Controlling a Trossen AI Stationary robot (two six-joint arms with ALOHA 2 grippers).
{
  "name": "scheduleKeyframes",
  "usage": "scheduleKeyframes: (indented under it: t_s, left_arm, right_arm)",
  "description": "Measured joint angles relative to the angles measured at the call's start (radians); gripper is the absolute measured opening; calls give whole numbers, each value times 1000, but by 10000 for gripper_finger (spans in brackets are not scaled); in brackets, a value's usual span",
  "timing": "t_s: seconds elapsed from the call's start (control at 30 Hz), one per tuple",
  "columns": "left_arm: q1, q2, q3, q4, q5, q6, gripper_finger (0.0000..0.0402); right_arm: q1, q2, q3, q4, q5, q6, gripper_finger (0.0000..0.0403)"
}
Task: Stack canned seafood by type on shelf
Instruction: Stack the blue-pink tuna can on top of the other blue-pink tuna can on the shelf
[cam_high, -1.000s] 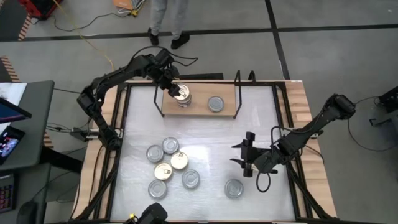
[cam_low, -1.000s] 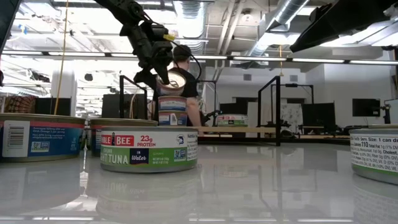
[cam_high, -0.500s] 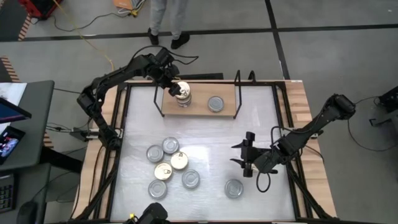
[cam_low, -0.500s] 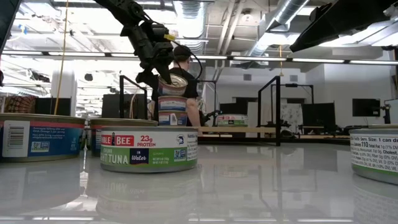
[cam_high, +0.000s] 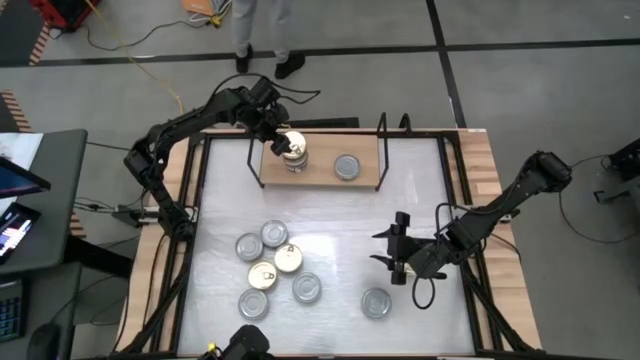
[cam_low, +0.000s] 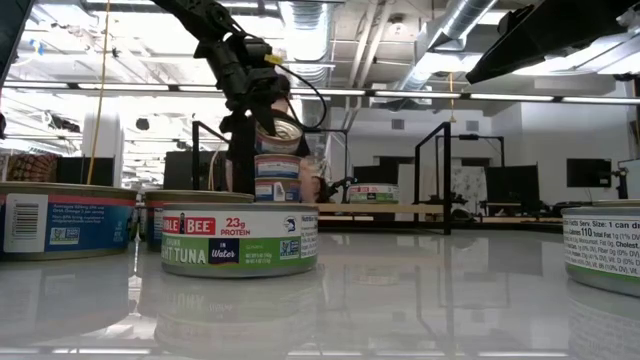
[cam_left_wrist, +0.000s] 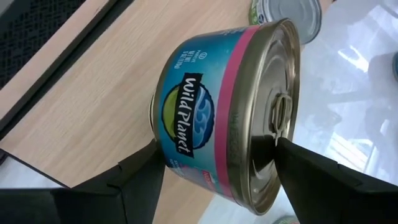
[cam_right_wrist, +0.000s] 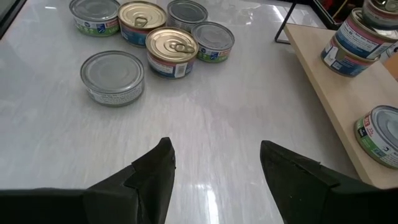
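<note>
Tins first: the top tin (cam_left_wrist: 230, 118), a teal-and-pink "Wild Planet" can w/ a gold pull-tab lid, sits between the spread jaws of the left gripper (cam_high: 277, 139), one finger against its lid, the other against its base. It is tipped, lid toward the low camera, on a stack (cam_low: 277, 177) of like-labelled tins at the left end of the shelf (cam_high: 320, 178). In the low view the top tin looks slightly tilted on the stack. A lone silver-lidded tin (cam_high: 347, 166) w/ a green label stands flat on the same board, toward its right end, well apart from the stack. Black wire frames (cam_high: 382, 140) rise at both ends of the board. Right gripper (cam_high: 398, 247) hangs over the bare white table (cam_high: 330, 240), jaws spread, holding nothing. Near it, one silver tin (cam_high: 376, 302) lies alone on the table. Left-front of the table holds a cluster (cam_high: 272, 272) of six tins, lids up, two gold and the rest silver, most touching or just beside each other. Nearest tin in the low view (cam_low: 240, 240) reads "BEE", "23g PROTEIN", "TUNA in Water". A person (cam_high: 264, 30) stands on the floor beyond the table.
</note>
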Motion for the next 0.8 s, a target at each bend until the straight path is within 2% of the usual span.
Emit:
scheduleKeyframes:
  t_s: [0.3,0.8]
  left_arm:
    - [0,0,0,-1,-20,-53,287]
    - [-20,0,30,-47,-79,117,287]
  right_arm:
    - [0,0,0,0,0,0,265]
    - [0,0,0,15,0,-13,265]
